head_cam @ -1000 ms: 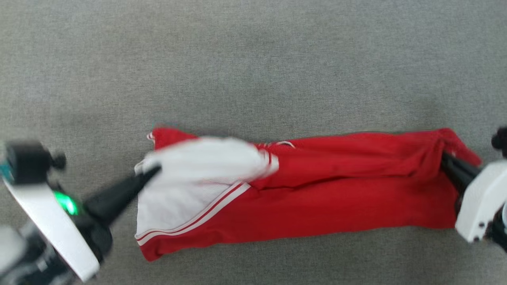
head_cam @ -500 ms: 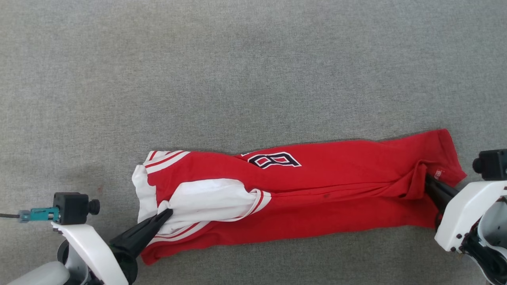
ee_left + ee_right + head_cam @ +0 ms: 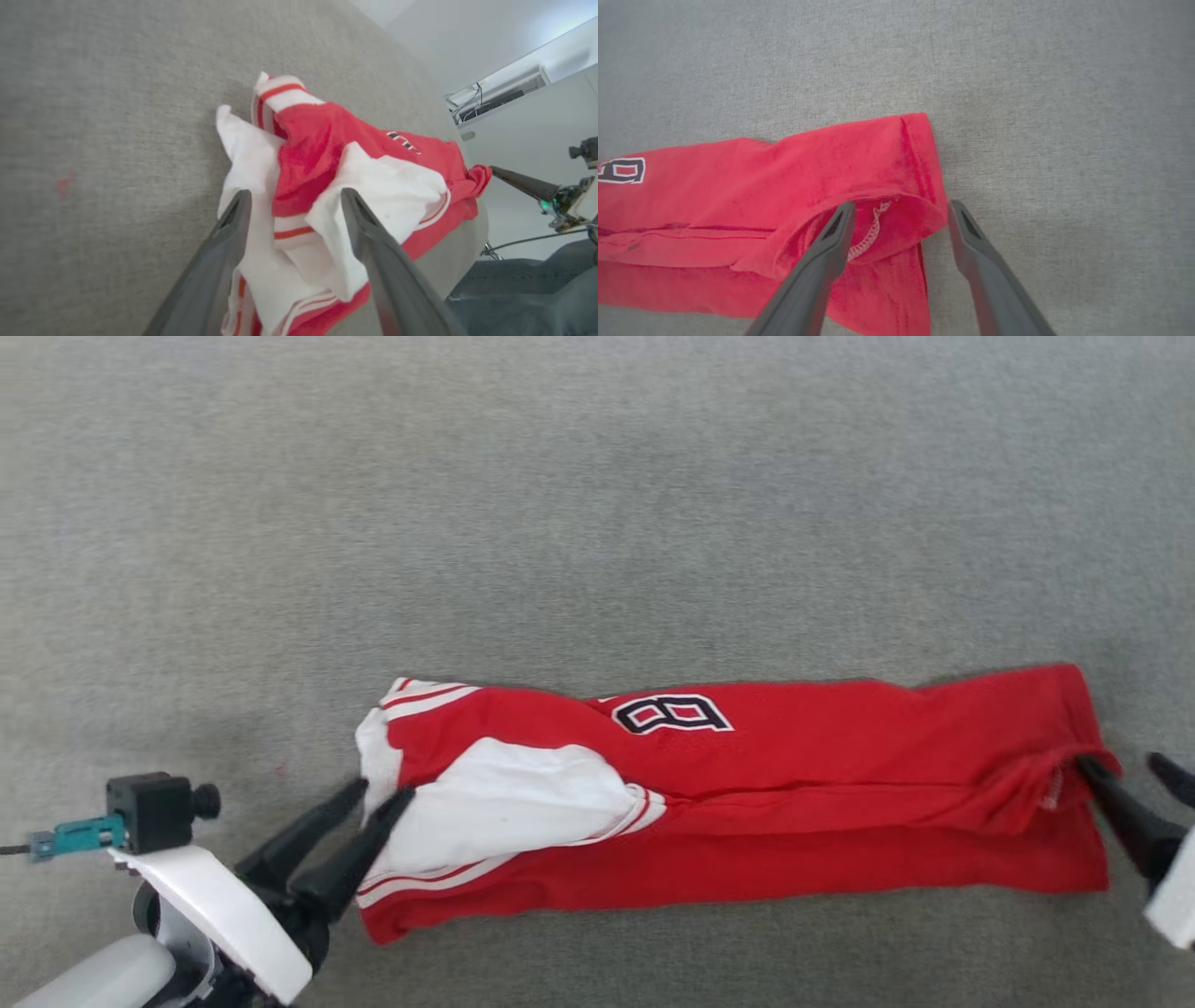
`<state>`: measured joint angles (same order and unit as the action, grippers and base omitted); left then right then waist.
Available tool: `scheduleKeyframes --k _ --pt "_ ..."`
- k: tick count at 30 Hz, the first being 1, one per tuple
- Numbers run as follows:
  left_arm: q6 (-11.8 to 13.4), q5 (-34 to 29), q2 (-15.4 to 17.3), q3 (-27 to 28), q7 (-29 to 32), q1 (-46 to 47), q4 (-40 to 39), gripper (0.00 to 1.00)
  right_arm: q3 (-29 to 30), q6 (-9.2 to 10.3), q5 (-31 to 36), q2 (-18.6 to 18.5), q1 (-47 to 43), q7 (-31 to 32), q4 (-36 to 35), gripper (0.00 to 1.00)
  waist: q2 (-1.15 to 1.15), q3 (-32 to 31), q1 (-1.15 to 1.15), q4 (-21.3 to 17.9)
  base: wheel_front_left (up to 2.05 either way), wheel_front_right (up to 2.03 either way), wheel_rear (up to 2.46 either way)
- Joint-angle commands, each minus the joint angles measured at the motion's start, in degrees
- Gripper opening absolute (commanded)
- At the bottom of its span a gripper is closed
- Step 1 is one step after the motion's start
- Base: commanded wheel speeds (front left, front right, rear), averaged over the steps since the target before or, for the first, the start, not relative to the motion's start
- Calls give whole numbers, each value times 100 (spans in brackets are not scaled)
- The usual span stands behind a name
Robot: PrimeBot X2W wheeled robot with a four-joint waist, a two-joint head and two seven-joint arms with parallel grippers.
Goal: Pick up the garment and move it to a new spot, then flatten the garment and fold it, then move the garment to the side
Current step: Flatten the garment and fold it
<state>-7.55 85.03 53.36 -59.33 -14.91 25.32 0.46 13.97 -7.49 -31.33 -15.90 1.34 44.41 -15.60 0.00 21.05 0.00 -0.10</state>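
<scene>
Two empty pincers, left pincer and right pincer, gaped astride the ends of the garment on the tabletop, where a snagged hem could drag the fold apart.

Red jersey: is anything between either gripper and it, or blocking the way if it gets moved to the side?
Nothing visible does. The left gripper, open, straddles the white sleeve at one end of the red jersey; the right gripper, open, sits at its hem; plain grey fabric surface lies around it.
</scene>
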Motion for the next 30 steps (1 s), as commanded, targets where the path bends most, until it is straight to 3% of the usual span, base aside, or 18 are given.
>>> scheduleKeyframes --k 1,4,10,16,23,24,25,26,27,28,30 --pt "14 -165 -160 313 -28 -192 85 100 207 0 -28 7 -55 120 -36 100 0 -66 0 145 0 0 0" --pt "14 -409 -577 944 -28 -582 228 100 445 0 -104 152 19 258 205 100 0 -120 0 340 0 0 0" --pt "13 -1607 -1443 2047 -31 -1152 776 100 663 0 -71 293 327 403 1109 100 0 -195 0 689 0 0 0" --pt "13 -3272 -2315 3230 -32 -1527 1171 100 580 0 49 341 548 662 1961 100 0 -247 0 945 0 0 0" --pt "13 -5066 -3050 4476 -32 -1933 881 100 591 0 163 428 517 922 2461 99 0 -321 0 1111 0 0 0" --pt "13 -5253 -3123 4600 -32 -1991 840 100 597 0 169 449 508 968 2489 83 0 -329 0 1118 0 0 0" --pt "13 -5253 -3123 4600 -32 -1991 840 100 597 0 169 449 508 968 2489 83 0 -329 0 1118 0 0 0" --pt "13 -5366 -3187 4665 -33 -2038 805 100 616 0 178 472 506 988 2511 40 0 -335 0 1122 0 0 0" --pt "13 -5447 -3253 4728 -33 -2078 782 100 651 0 207 500 502 998 2533 15 0 -339 0 1122 0 0 0" --pt "13 -5514 -3294 4770 -33 -2100 766 100 663 0 221 518 515 1019 2548 0 0 -341 0 1119 0 0 0" --pt "13 -5590 -3322 4825 -33 -2134 740 100 679 0 248 524 536 1020 2541 0 0 -344 0 1104 0 0 0"
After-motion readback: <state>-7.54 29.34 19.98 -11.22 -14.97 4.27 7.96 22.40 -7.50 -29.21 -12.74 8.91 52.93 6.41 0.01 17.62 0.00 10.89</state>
